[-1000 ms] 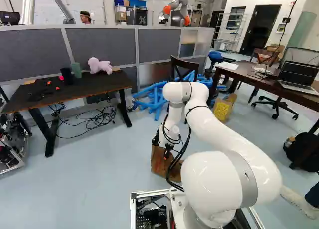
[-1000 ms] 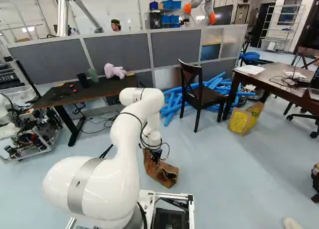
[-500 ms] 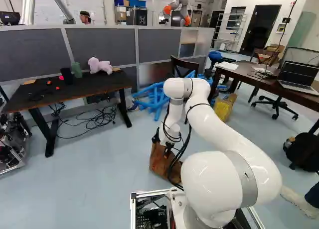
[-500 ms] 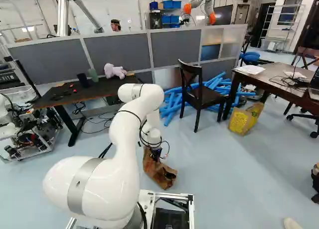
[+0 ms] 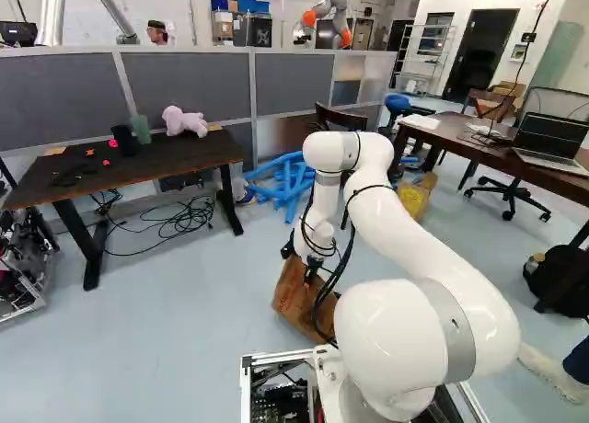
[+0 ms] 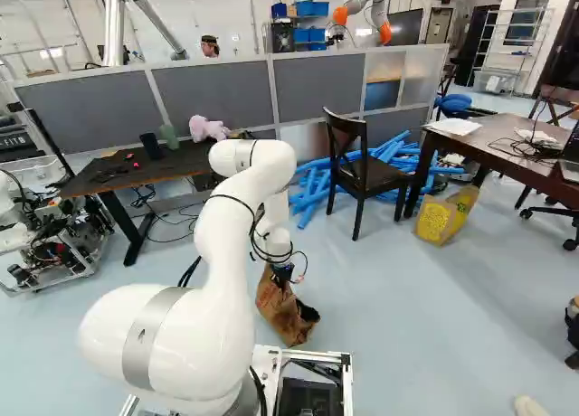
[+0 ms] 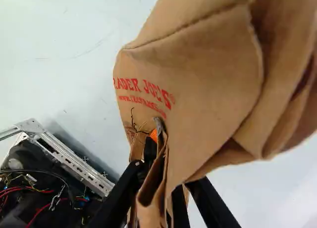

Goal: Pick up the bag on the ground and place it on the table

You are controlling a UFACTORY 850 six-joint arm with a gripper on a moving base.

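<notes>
The hand [image 7: 159, 140] is pinched closed on a crumpled fold of the paper bag [image 7: 198, 74] — its lopsided weight could tear it loose.

Brown paper bag [image 6: 285, 309], crumpled, tilted

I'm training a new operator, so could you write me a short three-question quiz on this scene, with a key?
1. Multiple choice: what is the gripper holding?
A) a pink plush toy
B) a brown paper bag
C) a laptop

2. True or false: the yellow bag stands on top of the desk at the right of the right base view.

3. Fill in the blank: the dark chair stands by a pile of tubes coloured ____.

Key: 1. B; 2. False; 3. blue
</notes>
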